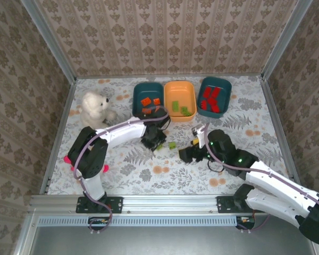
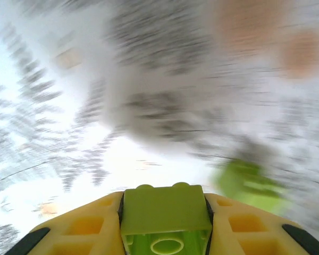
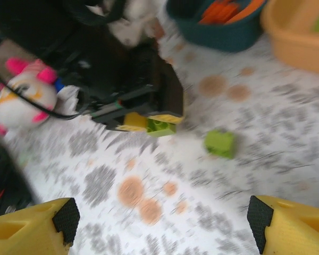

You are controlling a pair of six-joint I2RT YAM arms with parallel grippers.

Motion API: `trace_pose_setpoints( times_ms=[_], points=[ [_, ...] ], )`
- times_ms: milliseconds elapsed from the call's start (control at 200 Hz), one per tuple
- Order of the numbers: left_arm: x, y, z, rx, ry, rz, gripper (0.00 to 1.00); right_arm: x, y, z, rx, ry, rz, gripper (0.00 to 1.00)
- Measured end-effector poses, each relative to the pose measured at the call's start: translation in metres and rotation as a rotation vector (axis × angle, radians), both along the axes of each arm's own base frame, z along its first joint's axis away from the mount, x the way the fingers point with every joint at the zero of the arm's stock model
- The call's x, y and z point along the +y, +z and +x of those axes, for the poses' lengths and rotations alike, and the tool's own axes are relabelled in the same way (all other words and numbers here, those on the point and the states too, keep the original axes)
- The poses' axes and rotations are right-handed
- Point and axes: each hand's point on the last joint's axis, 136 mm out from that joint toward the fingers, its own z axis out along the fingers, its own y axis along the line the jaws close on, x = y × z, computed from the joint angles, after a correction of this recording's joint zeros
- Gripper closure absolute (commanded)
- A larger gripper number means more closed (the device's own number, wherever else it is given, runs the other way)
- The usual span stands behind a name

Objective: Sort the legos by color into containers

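My left gripper (image 2: 165,204) is shut on a light green lego (image 2: 164,215), held between its yellow fingers just above the table; from the right wrist this held lego (image 3: 160,126) shows in the jaws. A second light green lego (image 1: 171,144) (image 2: 250,181) (image 3: 220,143) lies loose on the cloth just to its right. My right gripper (image 3: 165,218) (image 1: 189,154) is open and holds nothing, hovering near the loose lego. Three containers stand at the back: a teal one (image 1: 139,91) with orange legos, an orange one (image 1: 179,86) with green legos, a teal one (image 1: 223,84) with red legos.
A white plush bear (image 1: 95,108) sits at the back left. A pink and white plush toy (image 3: 24,98) lies beside the left arm. Metal frame rails and patterned walls close in the floral table (image 1: 244,133).
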Motion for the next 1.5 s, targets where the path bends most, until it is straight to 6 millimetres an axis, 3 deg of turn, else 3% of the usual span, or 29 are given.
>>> trace_pose_setpoints(
  times_ms=[115,230,425,520,655,815,1025,1260,1410,1500],
  points=[
    [-0.034,0.055,0.049,-0.177,-0.111,-0.066,0.69,-0.034,0.031,0.038,-0.052,-0.200,0.035,0.14],
    [-0.056,0.081,0.091,-0.293,-0.202,-0.092,0.70,-0.054,0.056,0.073,-0.067,-0.343,0.062,0.14],
    [-0.083,0.062,0.165,-0.407,-0.338,-0.068,0.69,-0.051,0.079,0.113,-0.058,-0.408,0.078,0.14],
    [-0.099,0.047,0.200,-0.462,-0.391,-0.077,0.68,-0.053,0.088,0.118,-0.062,-0.424,0.092,0.14],
    [-0.122,0.027,0.233,-0.521,-0.442,-0.117,0.66,-0.058,0.094,0.116,-0.060,-0.439,0.102,0.14],
    [-0.145,0.009,0.248,-0.551,-0.471,-0.187,0.63,-0.068,0.097,0.108,-0.060,-0.465,0.123,0.14],
    [-0.156,-0.009,0.246,-0.520,-0.483,-0.225,0.56,-0.072,0.096,0.104,-0.051,-0.480,0.143,0.14],
    [-0.160,-0.007,0.242,-0.491,-0.477,-0.286,0.39,-0.070,0.089,0.107,-0.033,-0.484,0.137,0.14],
    [-0.154,-0.003,0.245,-0.479,-0.466,-0.299,0.39,-0.069,0.081,0.110,-0.021,-0.478,0.110,0.17],
    [-0.140,0.009,0.246,-0.472,-0.446,-0.292,0.38,-0.066,0.073,0.108,-0.013,-0.452,0.064,0.18]
  ],
)
